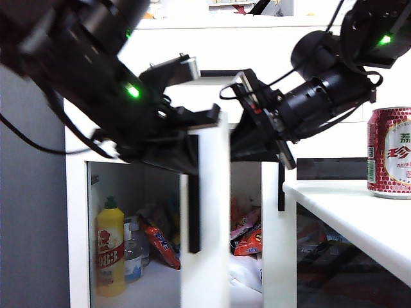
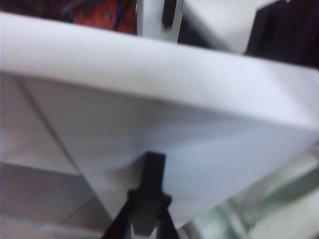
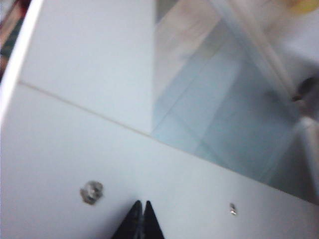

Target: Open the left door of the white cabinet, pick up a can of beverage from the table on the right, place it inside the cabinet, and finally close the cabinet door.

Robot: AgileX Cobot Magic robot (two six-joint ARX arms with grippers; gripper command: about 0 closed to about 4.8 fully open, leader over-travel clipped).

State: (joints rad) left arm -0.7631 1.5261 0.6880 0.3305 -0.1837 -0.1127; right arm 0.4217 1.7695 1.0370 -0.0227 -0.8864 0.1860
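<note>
The left door (image 1: 209, 224) of the white cabinet (image 1: 77, 192) stands swung open, edge-on in the exterior view. My left gripper (image 1: 186, 153) is at the top of its black bar handle (image 1: 193, 205). In the left wrist view the gripper (image 2: 148, 219) is shut on the handle (image 2: 153, 174), one finger on each side. My right gripper (image 1: 244, 146) is behind the door, shut, with its tips (image 3: 143, 211) against the door's white inner frame (image 3: 75, 164). The red can of beverage (image 1: 390, 151) stands upright on the table (image 1: 340, 199) at the right, away from both grippers.
Inside the cabinet stand a yellow bottle (image 1: 110, 256), a small clear bottle (image 1: 133, 256) and several snack packs (image 1: 160, 244). The neighbouring door post (image 1: 277, 244) and a door handle (image 1: 331, 168) lie between the open door and the table.
</note>
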